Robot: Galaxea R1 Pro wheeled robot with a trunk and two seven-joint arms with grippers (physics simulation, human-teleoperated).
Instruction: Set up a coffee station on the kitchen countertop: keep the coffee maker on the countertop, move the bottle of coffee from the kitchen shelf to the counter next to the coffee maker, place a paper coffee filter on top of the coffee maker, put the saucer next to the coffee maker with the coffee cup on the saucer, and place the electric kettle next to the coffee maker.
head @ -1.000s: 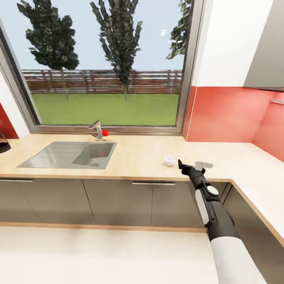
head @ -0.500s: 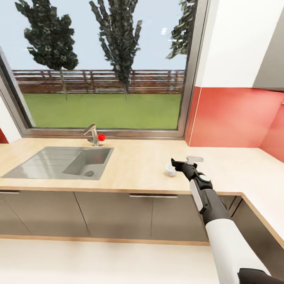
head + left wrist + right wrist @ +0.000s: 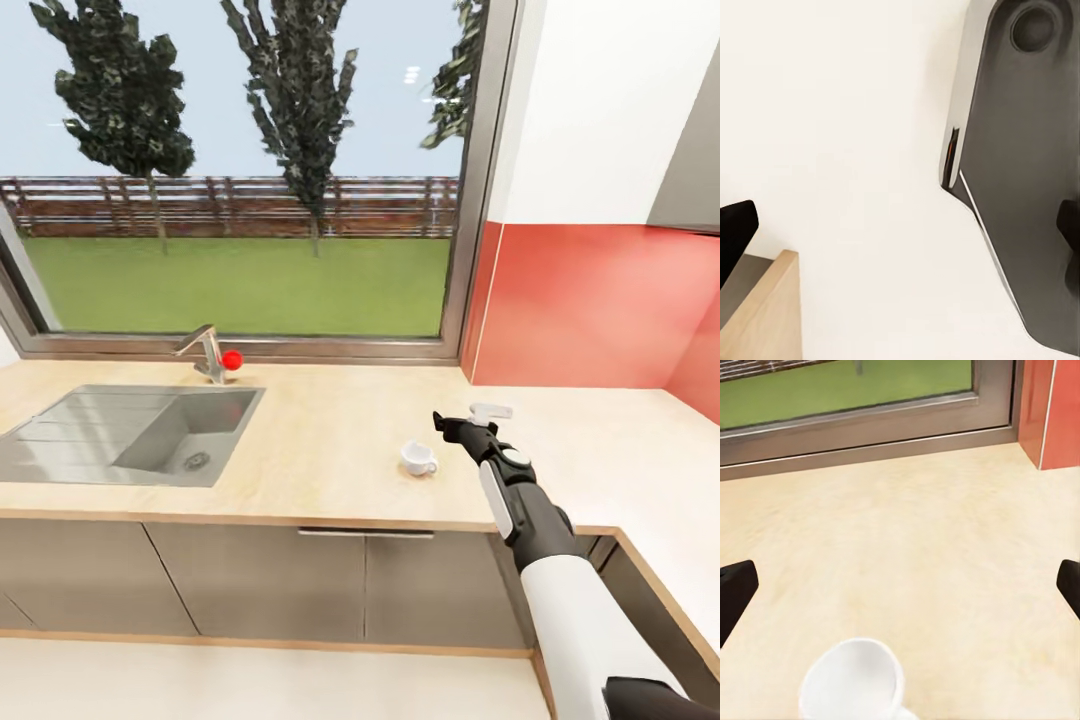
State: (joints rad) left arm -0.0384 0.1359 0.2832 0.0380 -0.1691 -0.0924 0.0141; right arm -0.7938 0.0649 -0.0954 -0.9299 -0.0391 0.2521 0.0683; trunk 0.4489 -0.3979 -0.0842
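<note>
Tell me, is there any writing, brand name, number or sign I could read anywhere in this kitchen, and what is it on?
None: no readable text.
The coffee cup is plain white.
The countertop, sink and red wall panel carry no lettering.
The right gripper shows no marking.

The head camera moved closer to the counter [image 3: 330,440], so the sink [image 3: 120,435] slid toward the left edge. The right hand [image 3: 468,420] reached farther over the counter, ending open, just right of and beyond the white cup [image 3: 418,458].
</note>
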